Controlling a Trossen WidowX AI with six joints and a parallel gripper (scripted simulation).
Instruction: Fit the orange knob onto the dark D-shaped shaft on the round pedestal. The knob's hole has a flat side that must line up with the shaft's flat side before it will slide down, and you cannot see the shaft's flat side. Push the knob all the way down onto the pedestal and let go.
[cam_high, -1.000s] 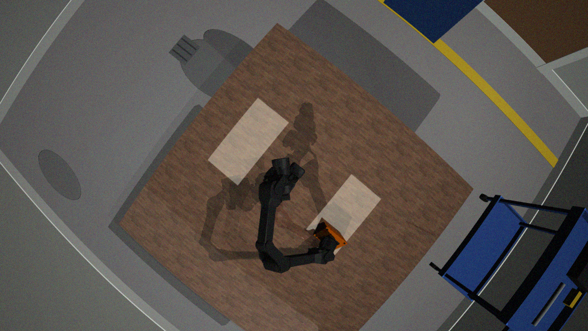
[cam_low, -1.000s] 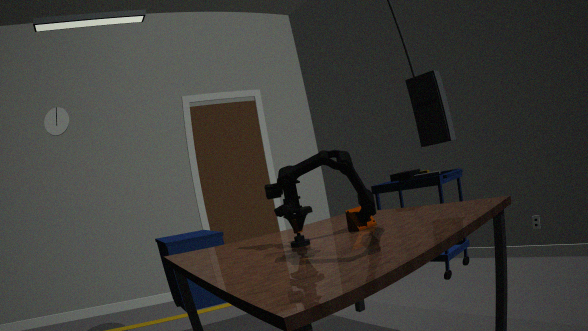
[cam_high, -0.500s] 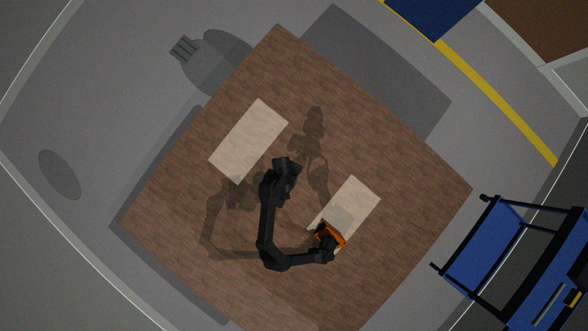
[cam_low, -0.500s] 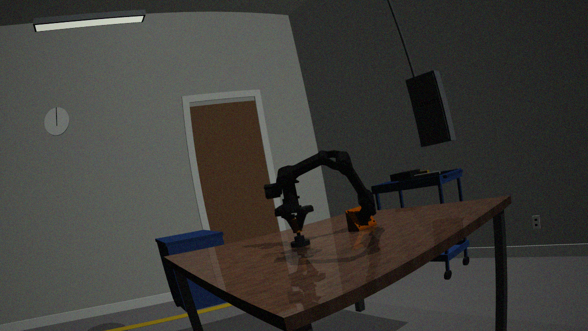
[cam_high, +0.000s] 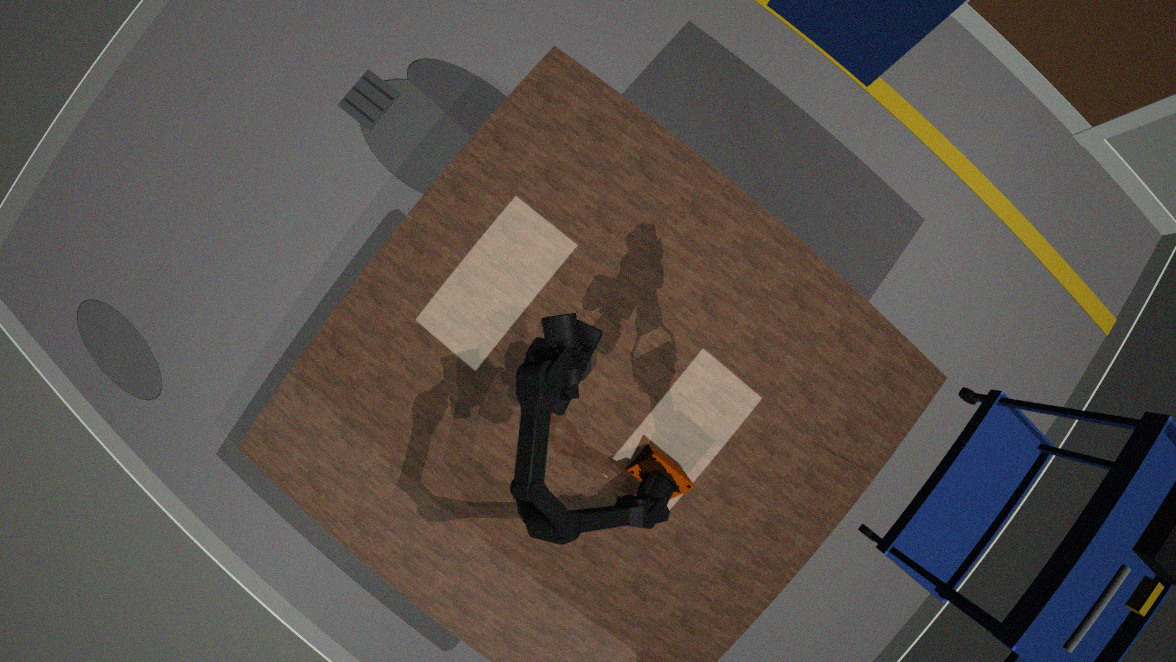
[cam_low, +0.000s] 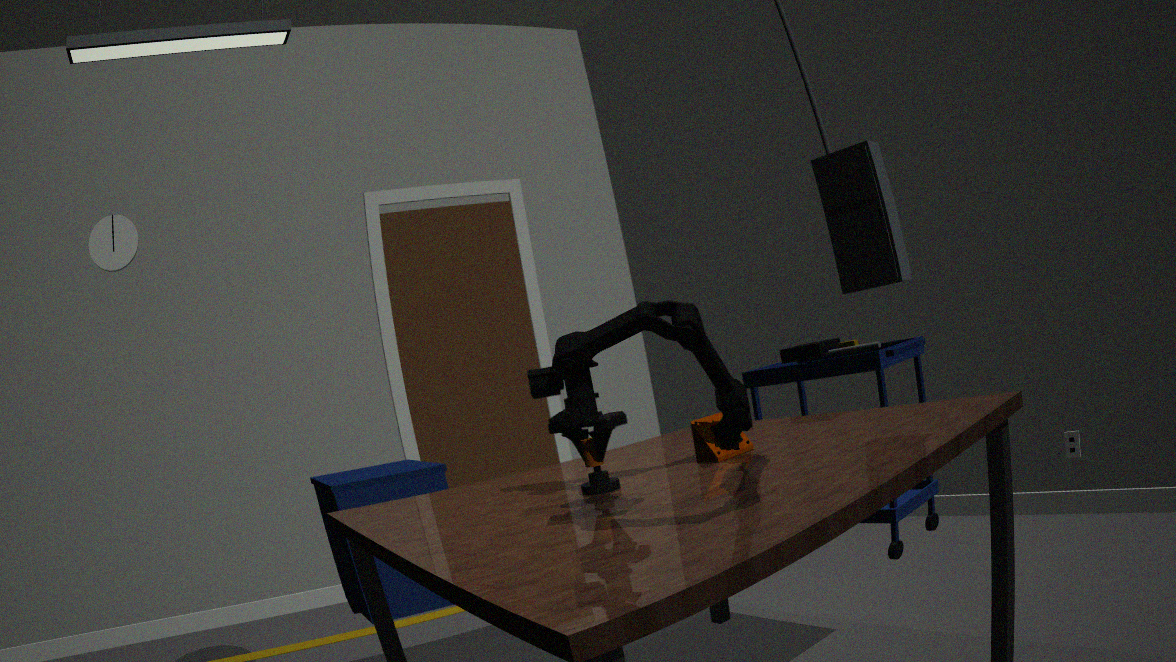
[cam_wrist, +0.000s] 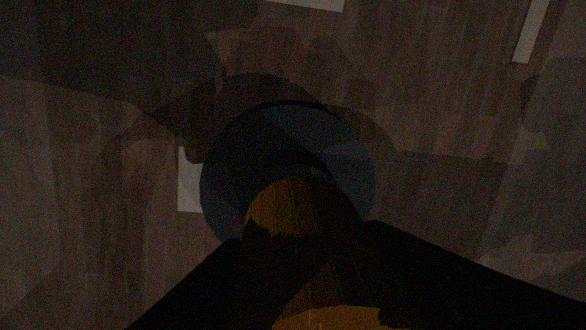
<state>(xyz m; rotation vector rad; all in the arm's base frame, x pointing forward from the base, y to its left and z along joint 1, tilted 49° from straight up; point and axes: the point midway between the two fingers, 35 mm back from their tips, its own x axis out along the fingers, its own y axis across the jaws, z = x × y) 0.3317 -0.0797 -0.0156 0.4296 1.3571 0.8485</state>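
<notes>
One orange knob between the closed fingers.

We see the orange knob gripped in the hand, above the pedestal and apart from it. Its visible side is rounded, partly in deep shade. The pedestal is dark and round, stepped, upright on the surface. We make out the dark shaft under the knob; we cannot tell whether the hole has started onto it.
</notes>
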